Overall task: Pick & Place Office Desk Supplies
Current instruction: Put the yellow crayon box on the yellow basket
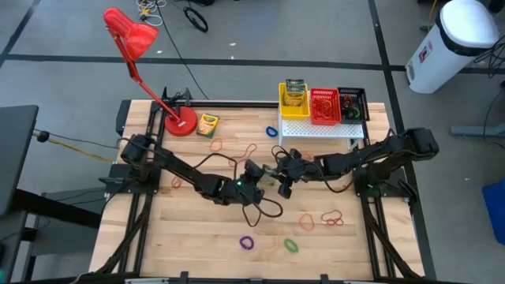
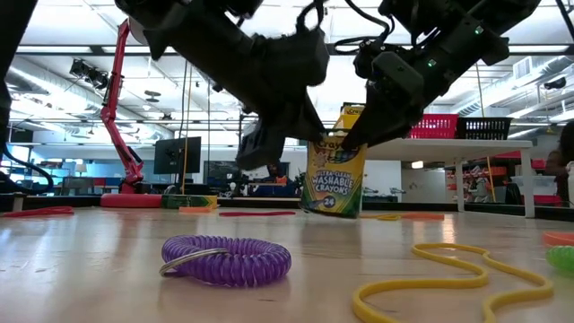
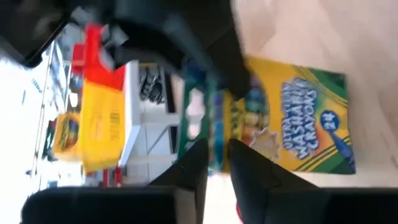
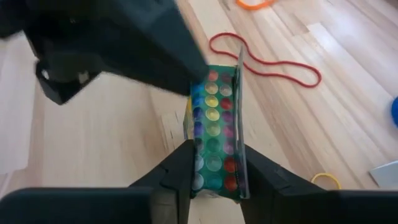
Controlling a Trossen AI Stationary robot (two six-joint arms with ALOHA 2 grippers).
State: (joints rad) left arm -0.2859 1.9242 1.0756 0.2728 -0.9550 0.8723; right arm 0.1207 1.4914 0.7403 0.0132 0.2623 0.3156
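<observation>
Two claws of mine meet mid-counter (image 1: 197,237) at one upright crayon box (image 2: 334,176) lettered "Ultra-Clean Washable Crayons 24". My right claw (image 4: 214,168) pinches its end; my left claw (image 3: 216,163), fingers slightly apart, sits beside it, grip unclear. A purple coil band (image 2: 225,258) lies near the front edge.

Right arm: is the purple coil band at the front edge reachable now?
Probably not yet. The right gripper sits mid-table around the crayon box, with the left gripper beside it. The purple coil band itself lies uncovered on bare wood.
</observation>
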